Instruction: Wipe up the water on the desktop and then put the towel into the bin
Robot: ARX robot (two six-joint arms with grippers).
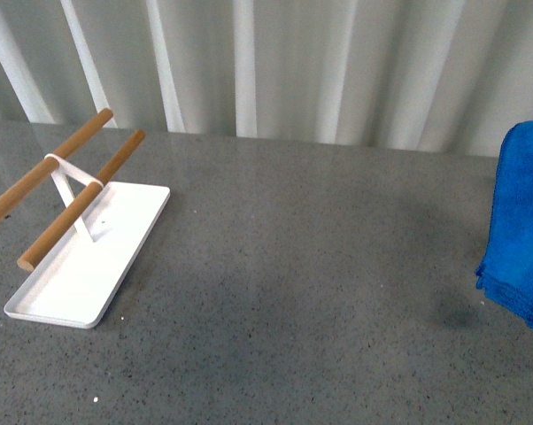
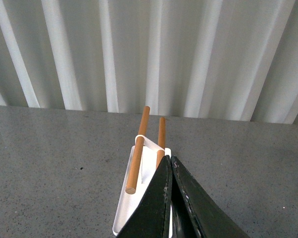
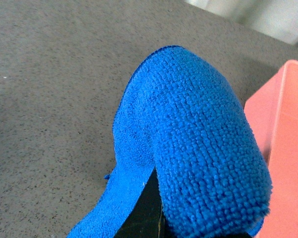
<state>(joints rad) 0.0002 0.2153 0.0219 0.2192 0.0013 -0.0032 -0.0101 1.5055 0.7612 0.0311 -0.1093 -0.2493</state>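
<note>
Your right pincer (image 3: 150, 214) grips the towel (image 3: 198, 134) near the bin (image 3: 287, 148); your left pincer (image 2: 170, 166) is together. Release early and it hits the bench (image 1: 293, 292)

The tray (image 1: 63, 292) lies on the desktop (image 1: 320, 266) at my far left, its long side running away from me. A stand on the tray carries two rods (image 1: 81, 212) side by side above it, slanting up toward the ribbed wall (image 1: 337, 62) that stands behind the desktop's far edge. My left gripper (image 2: 171, 163) hangs short of the tray's near end, fingertips together, before the nearer rod ends. Well apart, at my far right, the towel (image 1: 523, 230) hangs raised off the desktop, draped over my right gripper (image 3: 151, 213), which seems to pinch it from beneath. The bin (image 3: 287, 139) stands just beside the towel, probably on its outer side.
</note>
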